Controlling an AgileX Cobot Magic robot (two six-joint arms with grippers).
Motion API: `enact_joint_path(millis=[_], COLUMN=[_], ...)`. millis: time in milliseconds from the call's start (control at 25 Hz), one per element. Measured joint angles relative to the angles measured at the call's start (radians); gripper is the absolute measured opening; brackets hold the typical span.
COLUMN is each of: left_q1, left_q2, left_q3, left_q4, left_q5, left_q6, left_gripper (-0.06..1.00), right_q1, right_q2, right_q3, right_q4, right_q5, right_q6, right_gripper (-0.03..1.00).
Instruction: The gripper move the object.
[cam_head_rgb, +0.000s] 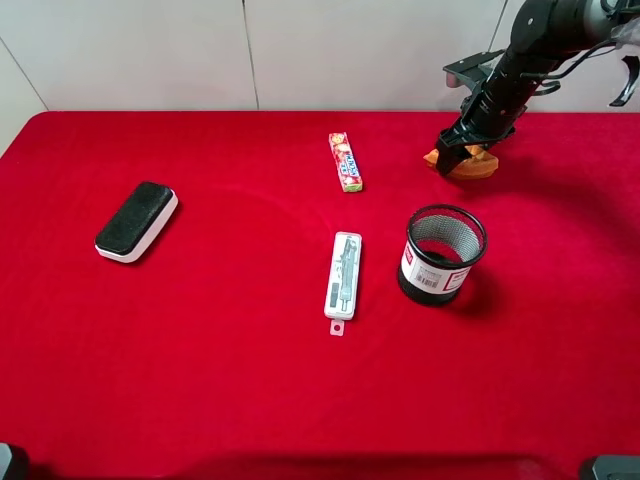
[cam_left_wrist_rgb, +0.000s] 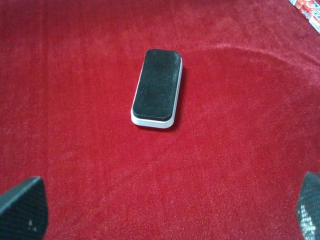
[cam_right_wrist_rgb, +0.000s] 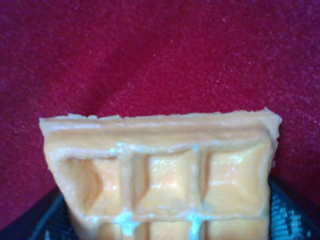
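waffle clamped at the far right of the cloth

nearest the front edge, a red cloth (cam_head_rgb: 200, 380) is seen covering the table. a little further in, a flat white pack (cam_head_rgb: 343, 275) is laid lengthwise near the middle. a black mesh cup (cam_head_rgb: 442, 255) is stood upright to its right, apart from it, with a white label on its side. further back on the left, an eraser (cam_head_rgb: 135, 222) is laid flat, black felt up over a white base, well apart from everything else. in the left wrist view this eraser is seen ahead of the left gripper (cam_left_wrist_rgb: 164, 215), whose fingers (cam_left_wrist_rgb: 22, 210) are spread wide at the two sides. nothing is held between them.

further back still, a candy pack (cam_head_rgb: 345, 162) is laid beyond the white pack, roughly in line with it. at the far right, behind the cup, the waffle (cam_head_rgb: 478, 166) is found near the back edge of the cloth. the right gripper (cam_head_rgb: 462, 152) is set over it at the end of a black arm (cam_head_rgb: 530, 50). its fingers (cam_right_wrist_rgb: 295, 215) are closed against the two sides of the waffle, so that the piece is clamped between them. in the right wrist view the orange grid is seen close up, filling the gap. whether the waffle is rested on the cloth or raised just off it cannot be told. behind the table a pale wall (cam_head_rgb: 150, 50) is seen.
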Motion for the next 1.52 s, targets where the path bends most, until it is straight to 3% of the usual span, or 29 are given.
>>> enact_joint_path(millis=[440,760,1200,1520], left_q1=[0.000,0.000,0.000,0.000], left_q2=[0.000,0.000,0.000,0.000], left_q3=[0.000,0.000,0.000,0.000], left_q4=[0.000,0.000,0.000,0.000], left_q5=[0.000,0.000,0.000,0.000], left_q6=[0.000,0.000,0.000,0.000], left_gripper=[0.99,0.99,0.99,0.99], right_q1=[0.000,0.028,0.220,0.448], right_q2=[-0.091,-0.173,-0.227,-0.238], right_q3=[0.000,0.000,0.000,-0.016], right_q4=[-0.046,-0.044,-0.044,-0.042], right_q5=[0.055,0.145,0.245,0.250], right_q6=[0.001,0.088,0.193,0.258], right_gripper=[0.52,0.52,0.52,0.52])
